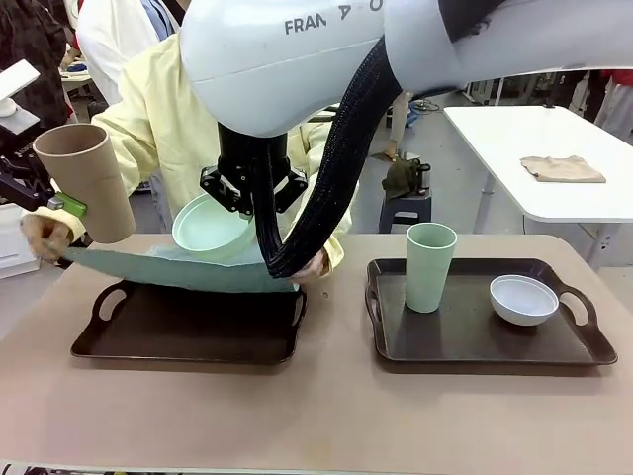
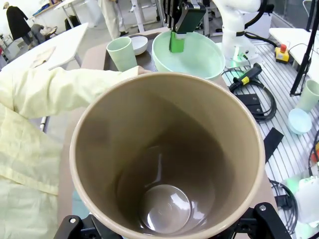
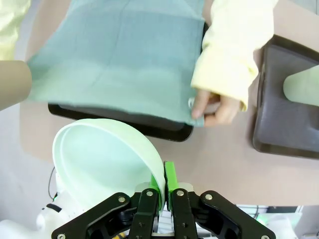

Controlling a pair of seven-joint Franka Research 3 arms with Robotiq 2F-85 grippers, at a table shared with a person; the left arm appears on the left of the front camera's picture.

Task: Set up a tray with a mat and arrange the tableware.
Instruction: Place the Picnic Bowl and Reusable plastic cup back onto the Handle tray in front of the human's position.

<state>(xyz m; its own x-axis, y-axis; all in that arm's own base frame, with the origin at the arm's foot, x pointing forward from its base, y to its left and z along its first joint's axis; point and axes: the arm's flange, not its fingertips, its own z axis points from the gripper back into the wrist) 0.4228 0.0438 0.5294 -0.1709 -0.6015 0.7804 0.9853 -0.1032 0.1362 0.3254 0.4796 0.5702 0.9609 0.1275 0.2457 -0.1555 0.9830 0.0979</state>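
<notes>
Clearance seems the aim as the person [image 1: 163, 119] lays mat [image 1: 168, 269] over tray [image 1: 188, 336]: left gripper [image 1: 69, 206] clasps tan tumbler [image 1: 87, 178] aloft, right gripper [image 1: 252, 193] pinches mint bowl [image 1: 210, 228].

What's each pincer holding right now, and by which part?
Left pincer: tan tumbler, gripped around its sides. Right pincer: mint green bowl, pinched at its rim.

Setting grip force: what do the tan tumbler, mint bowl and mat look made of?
Tan tumbler: likely plastic, matte, thick rim, faint sheen on inner base.
Mint bowl: hard plastic or melamine, smooth soft gloss, thin rim.
Mat: cloth-like, flexible; it sags between the person's hands; weave unclear.
</notes>
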